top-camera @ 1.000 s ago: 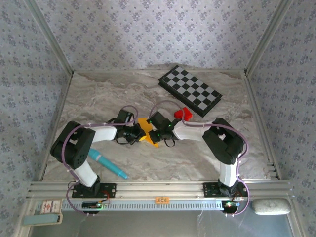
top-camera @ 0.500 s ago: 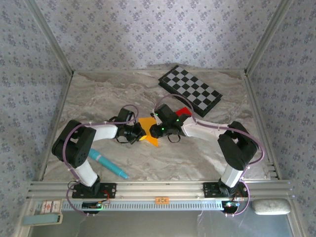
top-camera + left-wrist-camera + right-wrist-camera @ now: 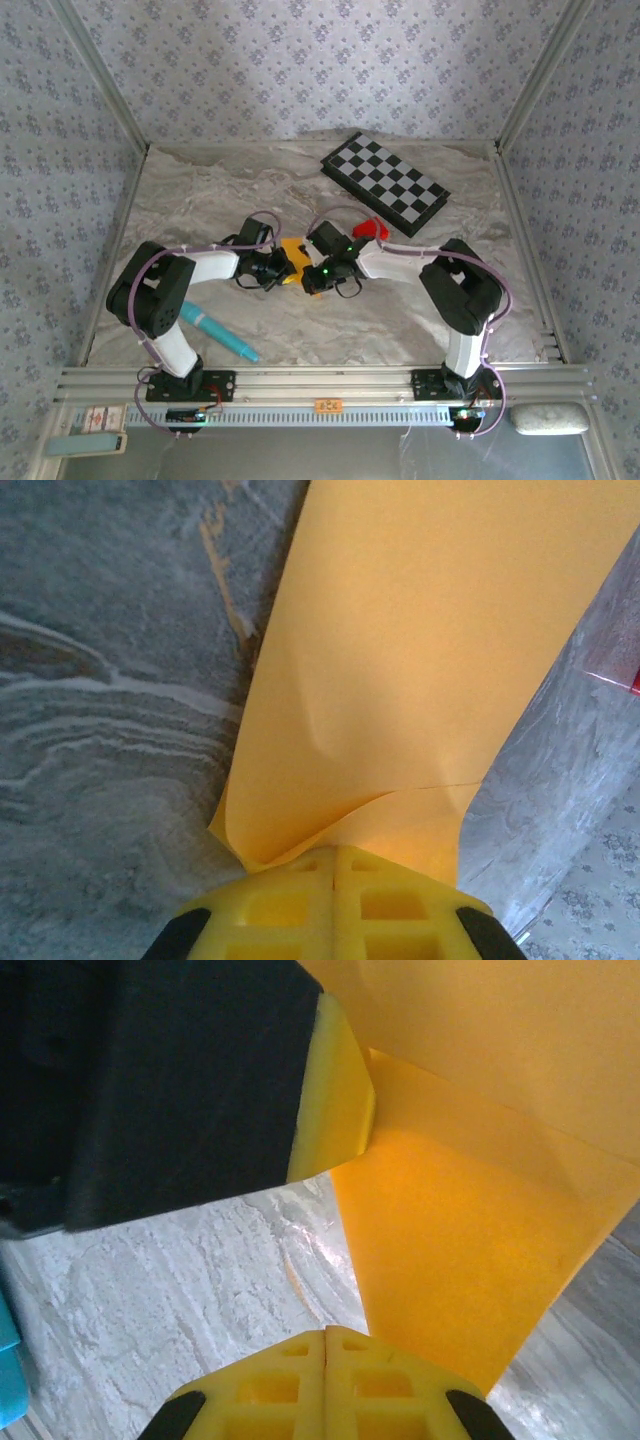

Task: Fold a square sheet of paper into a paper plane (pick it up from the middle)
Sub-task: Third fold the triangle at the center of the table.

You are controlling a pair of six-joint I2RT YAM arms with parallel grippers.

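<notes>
at the near edge of the grey marbled table (image 3: 400, 325) the two arm bases sit on a metal rail, and just beyond the left base a teal pen-shaped plastic stick (image 3: 220, 335) lies flat, slanting toward the middle. further in, both arms bend inward and their wrists meet near the centre of the table. the left gripper (image 3: 335, 872) is clenched: its yellow fingers (image 3: 280, 910) press together with no gap, and a curled edge of the orange-yellow sheet of paper (image 3: 420, 650) runs into the seam between them, so it is grasping the paper. from there the sheet rises away from the gripper as a broad folded band with a soft dent near the grip, its far part lifted clear of the marble. the right gripper (image 3: 326, 1355) faces it from the other side, jaws closed tight. the paper's lower edge comes down to its right fingertip, but i cannot tell whether the sheet is pinched there or just touching. in the right wrist view the left gripper's black body and one yellow pad sit on the paper's upper fold. just beyond the right wrist lies a small red block (image 3: 368, 229) on the table, near the paper but apart from it. further back toward the right lies a flat black-and-white checkerboard (image 3: 385, 184), set at an angle, well apart from the grippers. patterned grey wallpaper (image 3: 300, 70) closes the back.
</notes>
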